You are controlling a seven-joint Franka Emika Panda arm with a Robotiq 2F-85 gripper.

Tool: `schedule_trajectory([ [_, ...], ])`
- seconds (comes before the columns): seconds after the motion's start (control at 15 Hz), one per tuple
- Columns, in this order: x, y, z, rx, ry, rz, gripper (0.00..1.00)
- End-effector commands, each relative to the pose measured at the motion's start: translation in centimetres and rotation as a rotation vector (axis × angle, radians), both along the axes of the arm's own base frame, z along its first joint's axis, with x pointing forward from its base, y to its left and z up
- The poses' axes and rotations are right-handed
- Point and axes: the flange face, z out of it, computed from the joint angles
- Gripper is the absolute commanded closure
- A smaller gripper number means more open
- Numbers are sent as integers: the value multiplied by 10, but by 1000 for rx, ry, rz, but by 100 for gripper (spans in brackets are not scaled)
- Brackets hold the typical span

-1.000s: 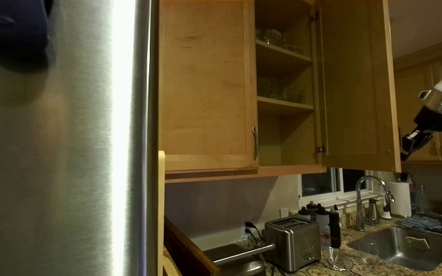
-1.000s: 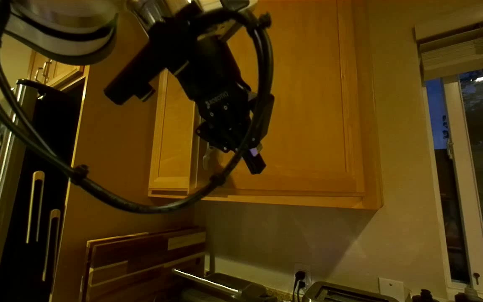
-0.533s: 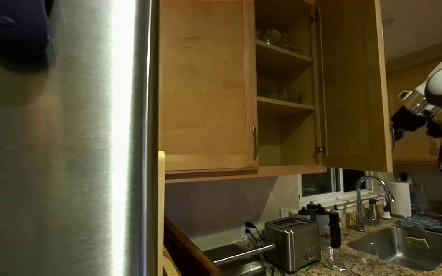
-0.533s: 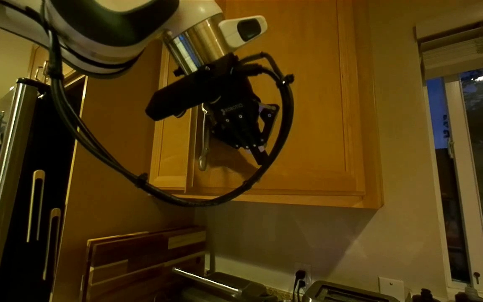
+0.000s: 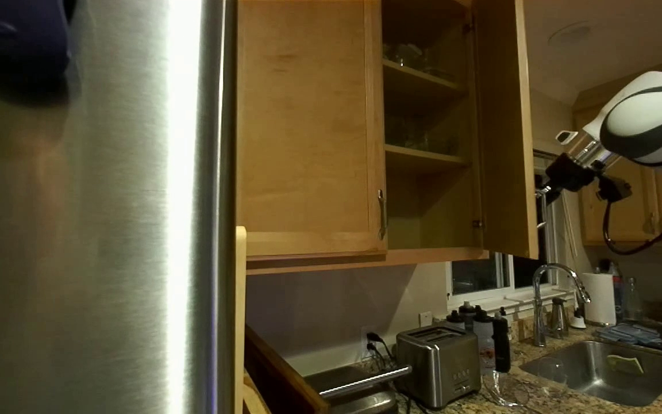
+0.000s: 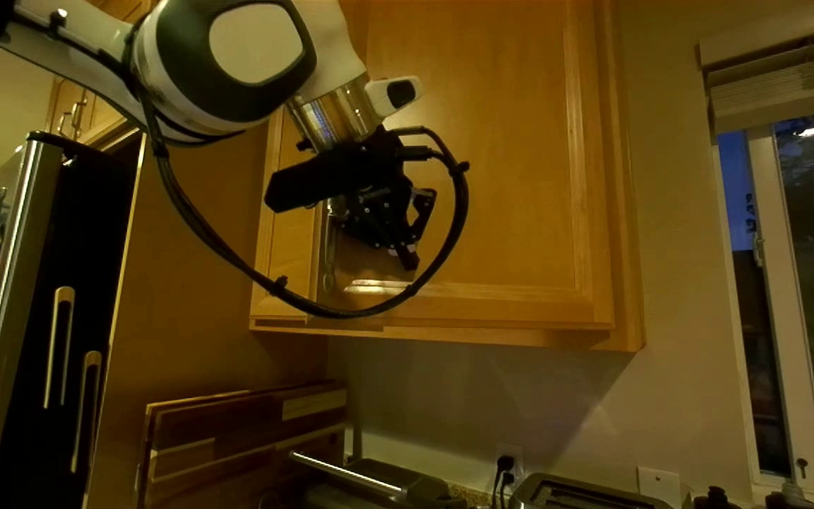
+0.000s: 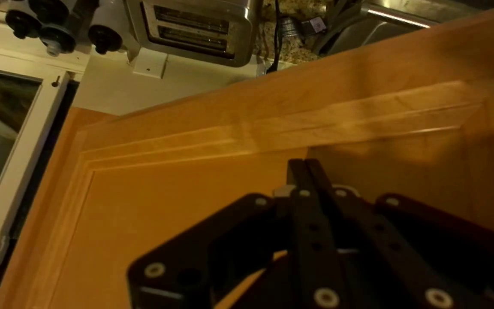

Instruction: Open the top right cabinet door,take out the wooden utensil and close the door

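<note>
The top right cabinet door (image 5: 506, 126) stands partly open, swung out from its right-hand hinges. Its outer face (image 6: 492, 177) also shows in an exterior view, with the bar handle (image 6: 330, 254) at its lower left. My gripper (image 6: 410, 263) is at the outer face, right of the handle, pointing down and toward the door. In the wrist view the fingertips (image 7: 305, 163) are together with nothing between them, at or very close to the door panel (image 7: 152, 206); contact cannot be told. The door partly hides the gripper in an exterior view. No wooden utensil is visible.
Shelves (image 5: 426, 155) inside hold glassware. The twin door (image 5: 308, 132) is shut on the left. A steel fridge (image 5: 107, 230) stands far left. Below are a toaster (image 5: 440, 362), bottles (image 5: 483, 339), cutting boards (image 6: 244, 445) and a sink (image 5: 612, 397). An arm cable (image 6: 237, 272) hangs in a loop.
The door's free edge has swung inward toward the cabinet, narrowing the opening. The arm has moved in the same direction, with the gripper at the door's outer face.
</note>
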Motion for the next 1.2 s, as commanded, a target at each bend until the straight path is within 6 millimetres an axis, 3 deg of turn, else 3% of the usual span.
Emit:
schedule_trajectory([
  [0.0,24,48,12,-40,3,153,100],
  [0.27,55,111,19,-55,15,318,100],
  [0.47,70,133,18,-53,23,375,100],
  [0.73,68,120,10,-44,33,281,100],
  [1.13,53,83,-9,22,57,81,100],
])
